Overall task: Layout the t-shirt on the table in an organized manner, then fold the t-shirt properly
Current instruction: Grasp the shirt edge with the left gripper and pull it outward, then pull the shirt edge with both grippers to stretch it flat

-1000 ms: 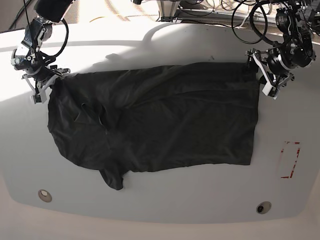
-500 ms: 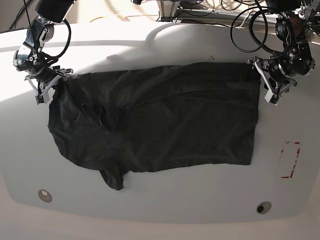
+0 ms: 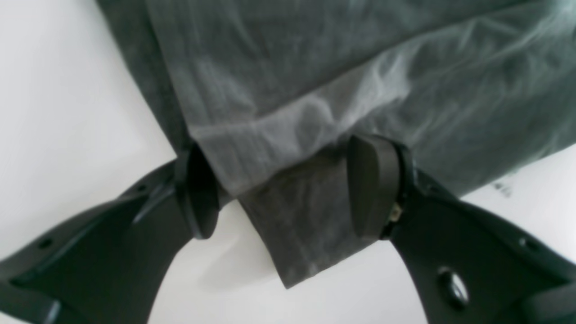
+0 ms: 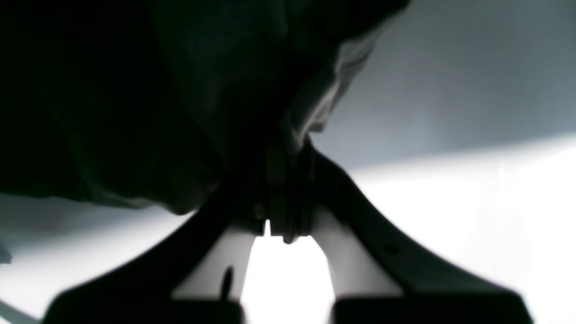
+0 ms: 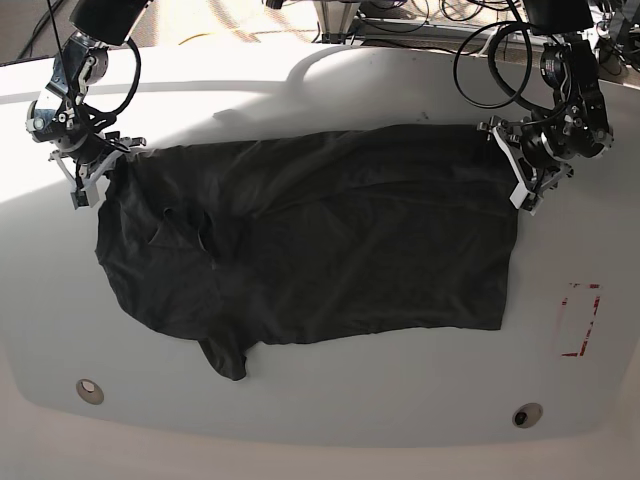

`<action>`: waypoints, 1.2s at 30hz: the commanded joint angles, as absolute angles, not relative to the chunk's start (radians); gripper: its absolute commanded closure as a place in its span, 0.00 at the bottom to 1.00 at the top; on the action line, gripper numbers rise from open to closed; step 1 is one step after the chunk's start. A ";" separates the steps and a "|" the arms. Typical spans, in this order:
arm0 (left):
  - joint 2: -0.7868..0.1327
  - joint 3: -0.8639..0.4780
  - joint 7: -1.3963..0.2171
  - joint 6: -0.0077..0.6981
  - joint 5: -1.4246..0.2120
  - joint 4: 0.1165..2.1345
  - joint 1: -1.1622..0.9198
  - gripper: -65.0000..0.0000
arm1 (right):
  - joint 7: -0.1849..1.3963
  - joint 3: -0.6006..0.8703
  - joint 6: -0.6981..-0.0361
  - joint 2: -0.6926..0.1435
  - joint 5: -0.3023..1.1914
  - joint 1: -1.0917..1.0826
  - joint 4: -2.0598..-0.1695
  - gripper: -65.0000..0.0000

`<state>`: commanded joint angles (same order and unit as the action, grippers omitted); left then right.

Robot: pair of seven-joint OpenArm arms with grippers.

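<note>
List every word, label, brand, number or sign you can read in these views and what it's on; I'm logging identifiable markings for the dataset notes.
No readable text in any view.
The t-shirt: plain, no print or label showing.
The table: only a red dashed rectangle mark, with no letters or numbers.
A faint dark smudge on the table in the left wrist view: too blurred to tell if it is writing.
The left tool and right tool: no markings visible.

The left claw [image 5: 517, 163] is staying at the t-shirt [image 5: 330, 240] corner, its jaws open around the hem. The right claw [image 5: 90, 170] is edging slightly up, pinching the opposite corner.
</note>
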<state>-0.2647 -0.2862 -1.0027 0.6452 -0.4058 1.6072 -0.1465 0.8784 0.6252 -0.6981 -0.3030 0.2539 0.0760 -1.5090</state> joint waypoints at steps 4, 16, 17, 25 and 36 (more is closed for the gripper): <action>-0.269 -0.248 -1.001 0.641 -0.404 1.607 -0.147 0.41 | 0.878 0.625 -0.698 -0.303 0.254 0.076 -1.509 0.99; -0.263 -0.163 -1.006 0.641 -0.239 1.618 -0.153 1.00 | 0.877 0.628 -0.698 -0.305 0.252 0.077 -1.509 1.00; -0.263 -0.160 -1.006 0.641 -0.234 1.624 -0.154 1.00 | 0.877 0.628 -0.698 -0.306 0.252 0.079 -1.509 1.00; -0.269 -0.162 -1.007 0.645 -0.231 1.741 -0.222 1.00 | 0.878 0.634 -0.698 -0.341 0.252 0.122 -1.511 1.00; -0.315 -0.162 -1.095 0.698 -0.229 1.788 -0.242 1.00 | 0.878 0.644 -0.698 -0.389 0.262 0.245 -1.552 1.00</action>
<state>-0.3153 -0.1619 -1.0948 0.6981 -0.2294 1.7883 -0.2417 0.8784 0.6437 -0.6981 -0.3890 0.2616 0.2447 -1.5520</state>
